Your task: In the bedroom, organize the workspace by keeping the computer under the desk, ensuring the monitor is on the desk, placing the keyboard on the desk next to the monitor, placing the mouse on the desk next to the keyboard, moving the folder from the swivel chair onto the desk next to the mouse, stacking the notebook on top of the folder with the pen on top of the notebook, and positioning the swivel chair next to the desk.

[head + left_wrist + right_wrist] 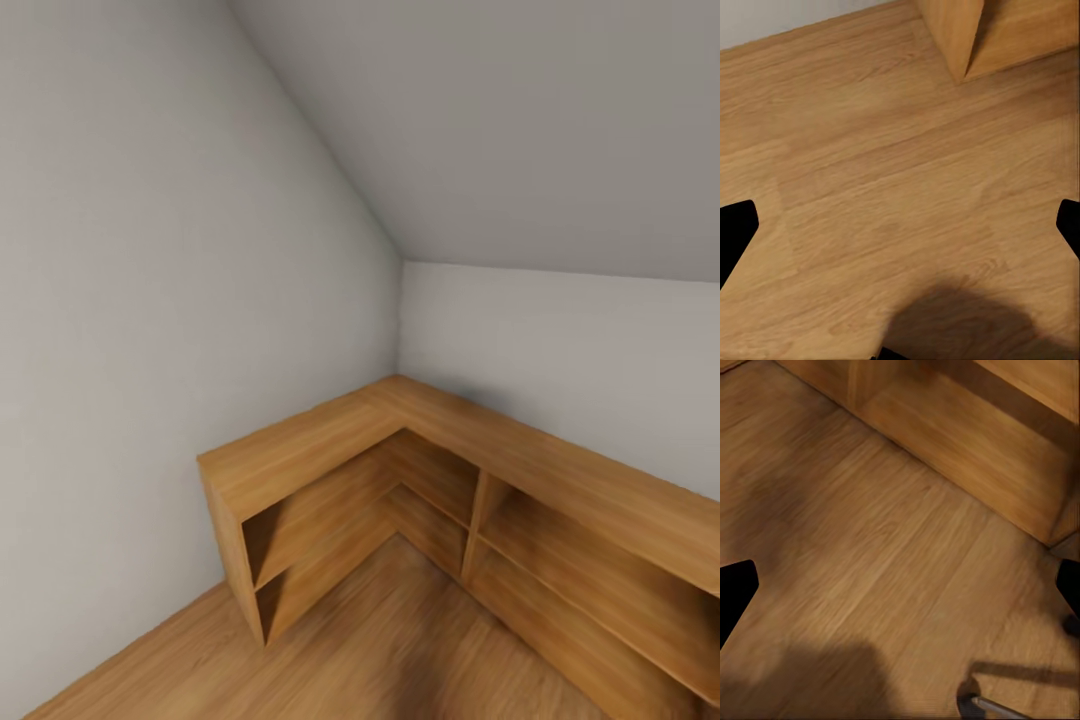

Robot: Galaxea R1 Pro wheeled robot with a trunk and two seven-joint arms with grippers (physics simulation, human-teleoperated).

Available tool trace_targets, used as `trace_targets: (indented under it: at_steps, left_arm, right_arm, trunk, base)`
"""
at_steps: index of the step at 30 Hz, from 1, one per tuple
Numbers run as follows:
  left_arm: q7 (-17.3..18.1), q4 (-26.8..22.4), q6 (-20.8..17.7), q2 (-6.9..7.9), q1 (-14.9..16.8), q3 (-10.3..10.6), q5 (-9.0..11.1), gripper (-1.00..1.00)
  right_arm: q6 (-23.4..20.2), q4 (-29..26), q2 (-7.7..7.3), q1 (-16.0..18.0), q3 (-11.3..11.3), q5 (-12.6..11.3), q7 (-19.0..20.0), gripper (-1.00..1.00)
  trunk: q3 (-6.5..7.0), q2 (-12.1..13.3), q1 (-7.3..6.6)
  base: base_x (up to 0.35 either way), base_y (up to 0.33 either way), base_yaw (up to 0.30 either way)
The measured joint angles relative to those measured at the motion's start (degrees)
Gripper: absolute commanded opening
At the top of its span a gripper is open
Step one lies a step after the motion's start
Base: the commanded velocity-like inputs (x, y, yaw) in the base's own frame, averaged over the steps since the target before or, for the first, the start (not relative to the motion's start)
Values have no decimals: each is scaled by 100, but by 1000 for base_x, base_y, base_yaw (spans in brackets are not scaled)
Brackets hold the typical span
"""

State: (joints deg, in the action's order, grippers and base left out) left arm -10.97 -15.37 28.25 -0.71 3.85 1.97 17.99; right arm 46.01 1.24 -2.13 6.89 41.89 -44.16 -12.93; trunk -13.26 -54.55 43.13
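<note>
I am in the bedroom, facing a corner under a sloped grey wall (500, 130). My left gripper (900, 225) hangs open above the wood floor (870, 172), its black fingertips (733, 234) far apart with nothing between them. My right gripper (900, 592) is also open over bare floor (870, 547). Near it a chrome leg with a dark castor (979, 703) rests on the floor, like part of the swivel chair's base. The desk, monitor, keyboard, mouse, folder, notebook, pen and computer are out of view.
A low L-shaped wooden shelf unit (330, 440) with open compartments fills the corner along both walls. Its end panel (952, 34) and lower shelf (967, 442) stand close to the grippers. Floor stretches toward me in front of it.
</note>
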Motion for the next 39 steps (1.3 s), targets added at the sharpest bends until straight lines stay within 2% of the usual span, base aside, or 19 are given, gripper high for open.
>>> trace_targets:
  at_steps: [14, 39]
  left_arm:
    - [0, -1, 1, -7, 0, 1, 0, 100]
    - [0, -1, 0, -8, 0, 0, 1, 100]
  right_arm:
    - [-1, -4, 25, -1, -1, -39, 35, 100]
    - [-12, -1, 18, -1, 0, -40, 36, 100]
  trunk:
    - [-38, 0, -1]
    - [-206, 0, 0]
  base:
    - [190, 146, -278]
    - [9, 7, -198]
